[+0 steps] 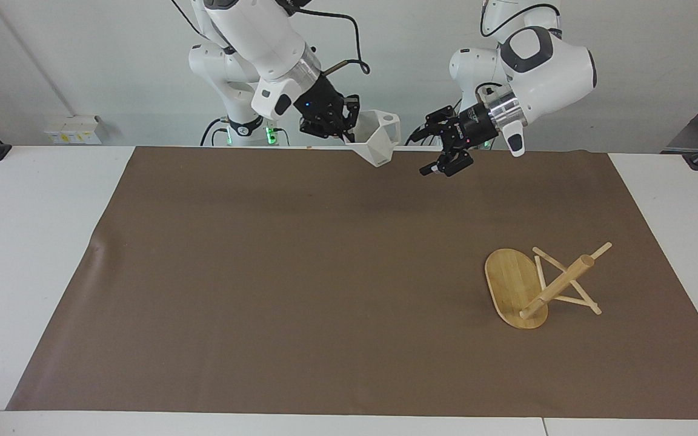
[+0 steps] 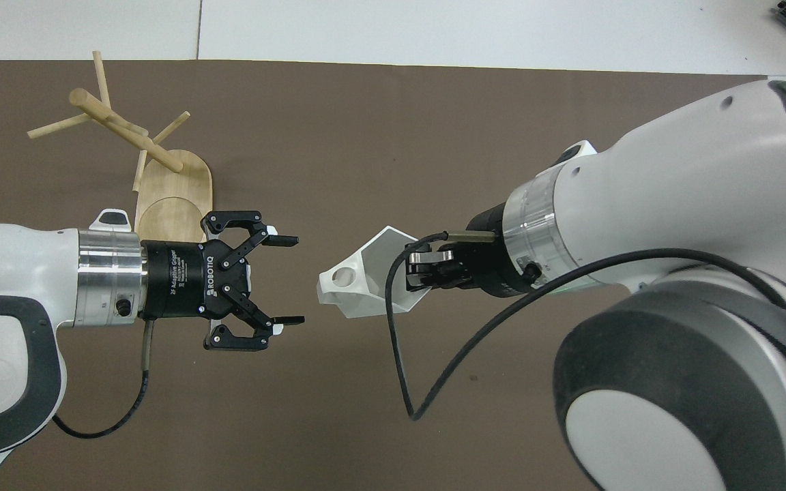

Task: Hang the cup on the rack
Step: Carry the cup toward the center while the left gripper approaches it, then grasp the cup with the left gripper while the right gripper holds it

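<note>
Nearest the robots, both arms are raised over the robots' edge of the brown mat [image 1: 325, 260], pointed at each other. The right gripper [image 1: 349, 130] is clamped on the rim of the cup [image 1: 379, 142], which hangs tilted in the air with its blocky handle turned toward the other arm. The left gripper [image 1: 437, 157] hovers just beside the cup with its fingers [image 2: 284, 240] spread wide, not touching it (this looks like a handover about to happen).

The risk sits in that gap. If the left gripper closes on a slanted facet rather than across the rim or wall, the angular body could twist or squirt out as the right gripper lets go. A release before the second grasp is firm would drop the cup onto the mat. A grasp that covers the handle hole would leave no way to thread a peg.

Farther from the robots, toward the left arm's end of the table, the rack [image 1: 537, 284] stands upright, its base flat on the mat. The cup could slide off or nudge the rack over.
</note>
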